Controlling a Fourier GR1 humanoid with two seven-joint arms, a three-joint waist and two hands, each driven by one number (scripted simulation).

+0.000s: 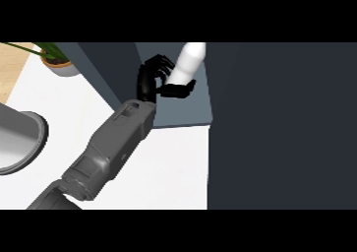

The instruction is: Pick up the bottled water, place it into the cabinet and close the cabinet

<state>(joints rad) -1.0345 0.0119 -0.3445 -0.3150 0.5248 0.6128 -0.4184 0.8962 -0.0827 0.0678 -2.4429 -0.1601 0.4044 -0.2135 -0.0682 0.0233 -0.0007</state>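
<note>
— White counter top point(173, 162), smooth and plain, runs up to a tall dark slate-blue cabinet point(282, 123) on the right. See the paler blue-grey recess point(182, 110) between the dark panels?

— I do. And off at the far left corner, a green-leaved plant in a small grey pot point(59, 63), with a strip of light wood floor point(8, 64) beyond the counter's edge.

— Round the left side there's a curved, shiny grey metal cylinder standing on the counter.

— Where's the bottle?

— Up in that recess: a slim white bottled water point(187, 61), a smooth cylinder leaning a little, its top cut off by the edge of view.

— Held?

— Yes. One grey forearm point(112, 147), boxy and matte, comes up from the lower left, and its black hand point(153, 81) has fingers curled round the bottle's left side with the thumb pressed across its lower end.

— Which hand?

— The left one, I think; I see no other.
</note>
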